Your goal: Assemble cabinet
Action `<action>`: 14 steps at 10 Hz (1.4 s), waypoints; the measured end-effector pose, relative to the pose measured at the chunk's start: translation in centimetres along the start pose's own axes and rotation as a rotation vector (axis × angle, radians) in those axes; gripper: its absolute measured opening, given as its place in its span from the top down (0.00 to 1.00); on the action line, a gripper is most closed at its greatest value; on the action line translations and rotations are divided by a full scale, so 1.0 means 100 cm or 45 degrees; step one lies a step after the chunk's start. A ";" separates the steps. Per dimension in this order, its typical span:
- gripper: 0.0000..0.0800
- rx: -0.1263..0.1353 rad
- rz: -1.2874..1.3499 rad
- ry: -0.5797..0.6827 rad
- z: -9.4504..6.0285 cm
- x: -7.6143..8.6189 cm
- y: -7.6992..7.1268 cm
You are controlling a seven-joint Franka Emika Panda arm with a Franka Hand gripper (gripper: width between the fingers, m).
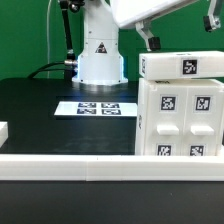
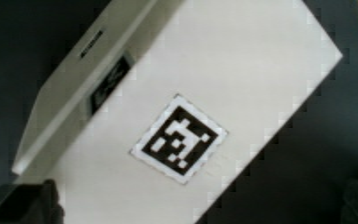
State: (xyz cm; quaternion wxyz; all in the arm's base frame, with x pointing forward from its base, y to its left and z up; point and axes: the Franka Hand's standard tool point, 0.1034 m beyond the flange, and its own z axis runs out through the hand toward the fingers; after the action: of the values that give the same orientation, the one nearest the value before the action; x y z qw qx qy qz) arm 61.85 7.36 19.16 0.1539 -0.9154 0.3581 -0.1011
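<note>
The cabinet (image 1: 185, 125) is a large white box standing on the black table on the exterior view's right, with several tagged panels on its near face. On top of it lies a white top piece (image 1: 183, 66) carrying several tags. My gripper (image 1: 180, 38) hangs just above that top piece, open, with nothing between its fingers. The wrist view looks straight down on the same white piece (image 2: 176, 70) and its tags (image 2: 181, 141). One dark finger (image 2: 23, 205) shows beside the piece's edge.
The white robot base (image 1: 98, 52) stands at the back of the table. The marker board (image 1: 99, 107) lies flat in front of it. A white rail (image 1: 80, 162) runs along the near edge, and a small white block (image 1: 3, 130) sits at the exterior view's left.
</note>
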 end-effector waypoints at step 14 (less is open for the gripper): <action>0.00 -0.128 -1.655 -0.159 0.006 -0.020 -0.002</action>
State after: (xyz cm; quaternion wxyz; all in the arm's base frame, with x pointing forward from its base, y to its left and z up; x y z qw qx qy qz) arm 60.67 9.00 18.51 0.0390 -0.9555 -0.2736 -0.1036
